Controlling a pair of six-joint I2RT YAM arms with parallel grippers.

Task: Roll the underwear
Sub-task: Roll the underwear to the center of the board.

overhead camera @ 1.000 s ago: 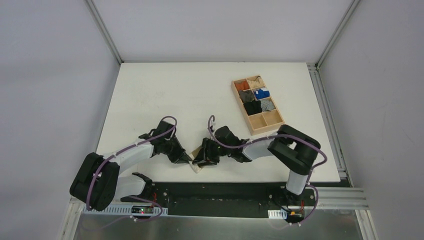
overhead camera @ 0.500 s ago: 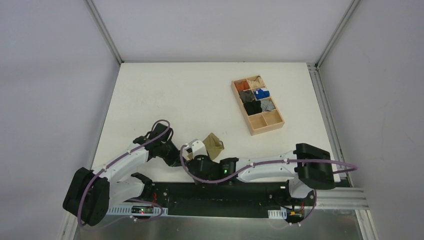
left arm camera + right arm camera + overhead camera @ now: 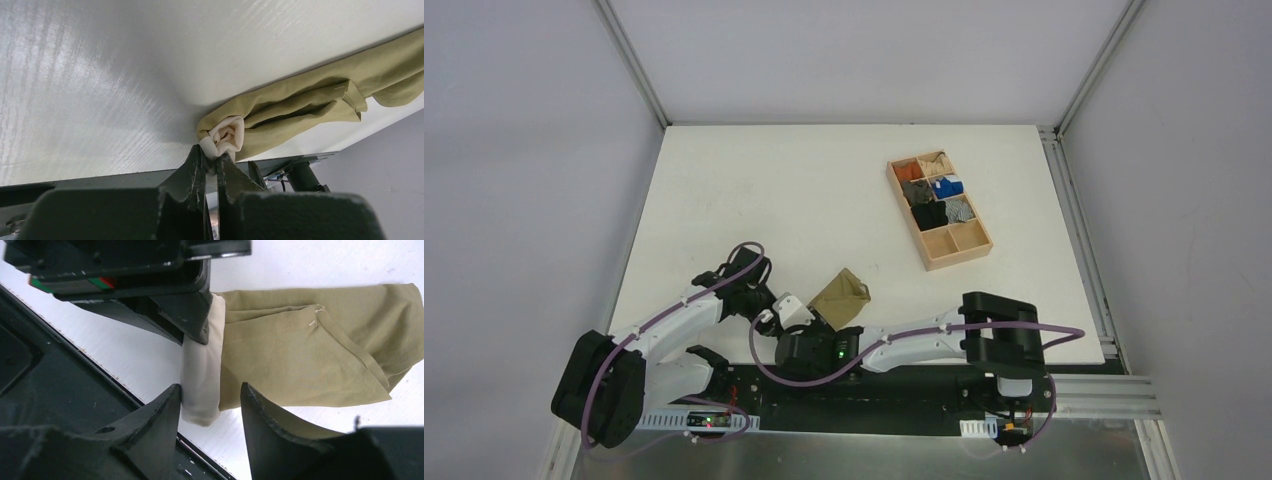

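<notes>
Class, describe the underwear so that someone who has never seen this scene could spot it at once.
On the white table, look to the near edge, left of the wooden tray of small bundles. There lies the underwear, olive-khaki cloth with a cream waistband pinched by the left hand. It is far larger than any bundle and lies outside the tray.
</notes>
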